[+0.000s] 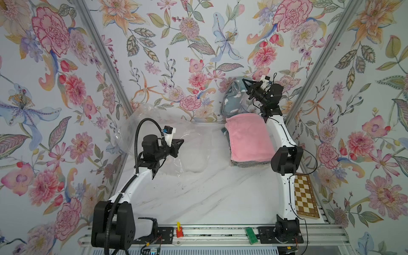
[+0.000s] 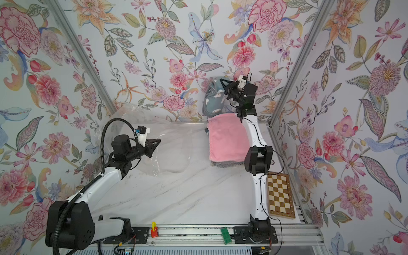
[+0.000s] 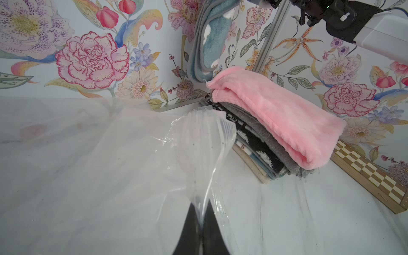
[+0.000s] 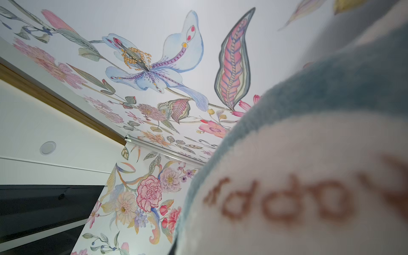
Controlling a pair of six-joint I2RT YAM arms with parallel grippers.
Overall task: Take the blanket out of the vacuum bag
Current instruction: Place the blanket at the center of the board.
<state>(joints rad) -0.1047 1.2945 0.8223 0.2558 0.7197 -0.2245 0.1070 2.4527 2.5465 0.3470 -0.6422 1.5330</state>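
Note:
The vacuum bag (image 1: 192, 152) (image 2: 172, 154) is a crinkly clear plastic sheet lying at the table's left back. My left gripper (image 1: 182, 141) (image 2: 159, 141) (image 3: 202, 206) is shut on a fold of its plastic (image 3: 207, 154), held well above the table. A blue-grey blanket (image 1: 231, 101) (image 2: 212, 101) (image 3: 209, 44) with white cloud shapes hangs high against the back wall, outside the bag. My right gripper (image 1: 245, 83) (image 2: 222, 83) is shut on its top edge. In the right wrist view the blanket (image 4: 309, 154) fills the near side and hides the jaws.
A stack of folded blankets with a pink one on top (image 1: 247, 139) (image 2: 227, 139) (image 3: 282, 114) sits at the back right, under the hanging blanket. A chessboard (image 1: 305, 198) (image 2: 280, 194) lies along the right wall. Floral walls close three sides.

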